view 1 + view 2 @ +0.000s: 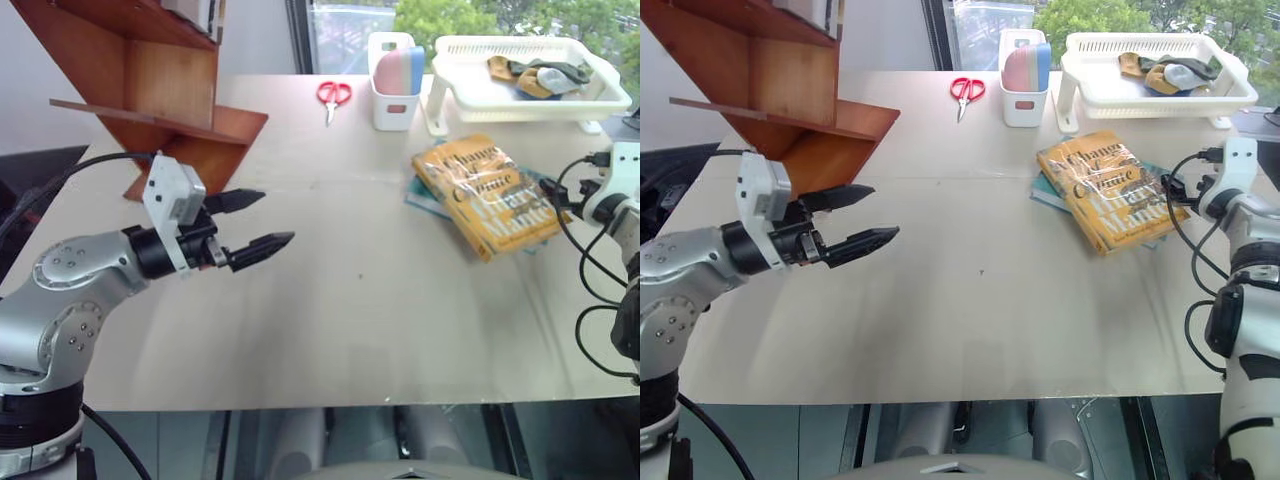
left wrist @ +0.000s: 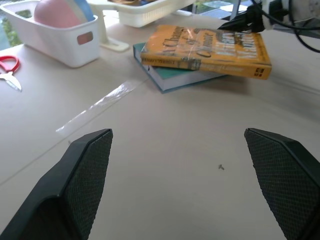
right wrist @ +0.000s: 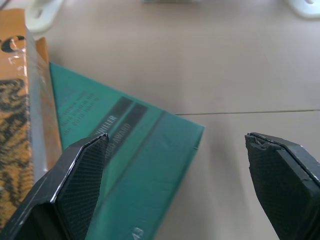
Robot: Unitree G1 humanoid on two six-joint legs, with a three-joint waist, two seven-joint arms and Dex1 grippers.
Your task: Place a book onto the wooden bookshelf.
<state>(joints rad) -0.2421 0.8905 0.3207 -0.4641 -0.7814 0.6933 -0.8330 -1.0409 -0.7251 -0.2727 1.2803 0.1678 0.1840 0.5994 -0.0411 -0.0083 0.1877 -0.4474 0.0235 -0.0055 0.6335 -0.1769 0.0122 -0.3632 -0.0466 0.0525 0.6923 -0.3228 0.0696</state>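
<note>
Yellow-orange, the book (image 1: 490,193) lies flat on a teal book (image 2: 172,77) on the table (image 1: 360,300) — well apart from the wooden bookshelf (image 1: 150,80). Left gripper (image 1: 248,222) hovers with fingers spread; right gripper (image 3: 180,185) — jaws spread too — sits just beside the books.

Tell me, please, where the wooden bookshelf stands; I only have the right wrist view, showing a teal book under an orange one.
Observer: The wooden bookshelf stands at the far left corner of the table, well away from the books.
Operator: Is the left hand free?
Observer: Yes, the left hand hangs open above the table in front of the bookshelf, holding nothing.
Operator: What lies between the books and the shelf?
Observer: Bare tabletop mostly; red scissors and a small white bin sit along the far edge, left of the yellow-orange book.
</note>
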